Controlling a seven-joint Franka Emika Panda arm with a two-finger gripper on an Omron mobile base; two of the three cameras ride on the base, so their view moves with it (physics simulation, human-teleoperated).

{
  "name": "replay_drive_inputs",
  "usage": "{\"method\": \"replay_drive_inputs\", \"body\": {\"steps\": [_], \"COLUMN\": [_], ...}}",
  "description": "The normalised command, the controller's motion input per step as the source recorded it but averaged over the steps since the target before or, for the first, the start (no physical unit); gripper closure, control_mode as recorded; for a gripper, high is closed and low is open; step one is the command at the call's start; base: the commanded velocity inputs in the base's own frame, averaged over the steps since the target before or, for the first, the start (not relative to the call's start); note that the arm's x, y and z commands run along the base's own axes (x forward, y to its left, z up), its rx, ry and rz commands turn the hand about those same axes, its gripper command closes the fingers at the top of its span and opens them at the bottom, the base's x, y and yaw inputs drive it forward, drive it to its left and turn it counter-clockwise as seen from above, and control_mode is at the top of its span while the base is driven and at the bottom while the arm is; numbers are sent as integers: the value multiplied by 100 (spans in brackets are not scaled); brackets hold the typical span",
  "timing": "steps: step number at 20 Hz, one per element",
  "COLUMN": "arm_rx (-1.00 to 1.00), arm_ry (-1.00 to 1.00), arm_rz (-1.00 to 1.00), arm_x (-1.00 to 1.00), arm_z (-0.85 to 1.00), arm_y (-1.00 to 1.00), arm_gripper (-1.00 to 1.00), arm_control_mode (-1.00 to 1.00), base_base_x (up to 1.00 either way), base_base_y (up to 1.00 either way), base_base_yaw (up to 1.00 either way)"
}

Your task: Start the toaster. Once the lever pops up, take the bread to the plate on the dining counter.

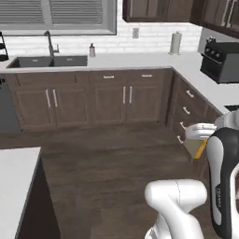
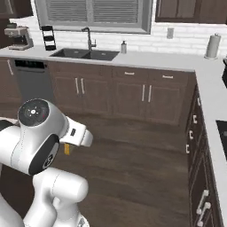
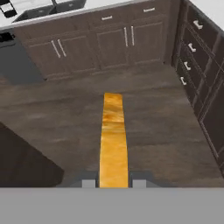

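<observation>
While gripped edge-on, bread (image 3: 113, 140) between hand (image 3: 113, 183) fingers.

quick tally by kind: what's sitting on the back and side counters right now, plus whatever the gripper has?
Bread slice, clamped in the gripper: 1
Toaster: 1
Paper towel roll: 1
Soap bottle: 1
Coffee machine: 1
Black rack: 1
Total: 6
</observation>
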Motion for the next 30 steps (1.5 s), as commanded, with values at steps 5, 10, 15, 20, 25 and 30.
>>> {"method": "replay_drive_inputs", "body": {"steps": [5,10,15,20,25,30], "arm_rx": [0,0,0,0,0,0], "arm_ry": [0,0,0,0,0,0], "arm_rz": [0,0,0,0,0,0], "arm_x": [0,0,0,0,0,0], "arm_z": [0,0,0,0,0,0], "arm_y": [0,0,0,0,0,0], "arm_gripper": [100,100,100,100,100,100], "arm_control_mode": [100,100,100,100,100,100], "base_base_x": [0,0,0,0,-13,-36], "base_base_y": [0,0,0,6,87,100], "base_base_yaw": [100,100,100,97,73,53]}}
